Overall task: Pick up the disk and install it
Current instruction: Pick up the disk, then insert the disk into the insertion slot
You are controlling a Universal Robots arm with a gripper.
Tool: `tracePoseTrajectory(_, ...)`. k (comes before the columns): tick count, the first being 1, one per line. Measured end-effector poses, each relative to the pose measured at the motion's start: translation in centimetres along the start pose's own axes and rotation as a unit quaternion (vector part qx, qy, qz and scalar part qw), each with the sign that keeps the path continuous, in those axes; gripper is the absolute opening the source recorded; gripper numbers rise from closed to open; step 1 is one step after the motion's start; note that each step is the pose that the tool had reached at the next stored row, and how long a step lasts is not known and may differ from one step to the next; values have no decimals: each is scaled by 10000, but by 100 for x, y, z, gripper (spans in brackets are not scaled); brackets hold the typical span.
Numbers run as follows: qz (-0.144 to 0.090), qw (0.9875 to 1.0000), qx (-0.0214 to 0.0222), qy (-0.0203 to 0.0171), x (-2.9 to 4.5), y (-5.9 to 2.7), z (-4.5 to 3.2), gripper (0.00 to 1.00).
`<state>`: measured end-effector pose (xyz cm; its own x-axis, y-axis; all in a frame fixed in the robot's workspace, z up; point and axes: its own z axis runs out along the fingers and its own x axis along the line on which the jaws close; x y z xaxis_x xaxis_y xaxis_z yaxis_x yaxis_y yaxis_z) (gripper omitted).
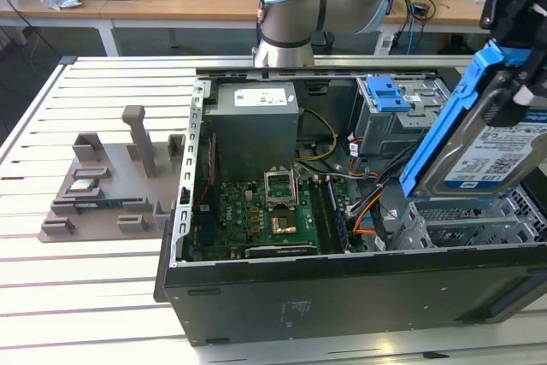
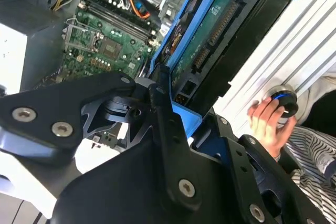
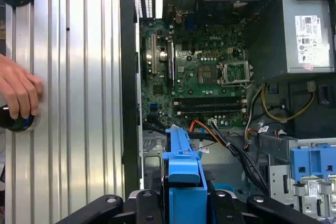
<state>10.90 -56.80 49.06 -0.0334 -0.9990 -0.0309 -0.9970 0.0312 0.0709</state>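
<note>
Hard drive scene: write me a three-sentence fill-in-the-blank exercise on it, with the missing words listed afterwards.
1. The end effector is shut on the hard drive, whose plastic side rails are coloured ____.
2. The drive is held ____ the open computer case, not resting inside it.
3. The grey parts fixture lies on the slatted table on the exterior view's ____ of the case.

Missing words: blue; above; left

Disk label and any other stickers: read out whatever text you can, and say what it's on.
Label on the disk: barcodes and fine print, too small to read.
Sticker on the power supply: print too small to read.
No text can be quoted.
</note>
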Motion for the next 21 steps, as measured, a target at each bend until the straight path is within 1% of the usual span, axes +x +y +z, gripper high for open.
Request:
tracePoseTrajectory(1,0,10000,-2,0,0,-40,0,37)
tracePoseTrajectory(3,-1,10000,-3,0,-2,-64,-2,37)
tracePoseTrajectory(15,0,10000,-3,1,-1,-68,-1,37)
tracePoseTrajectory(17,0,10000,-8,1,0,-107,49,37)
tracePoseTrajectory(20,-12,10000,-17,4,-2,-207,140,37)
tracePoseTrajectory(21,-12,10000,-18,4,-4,-220,159,37)
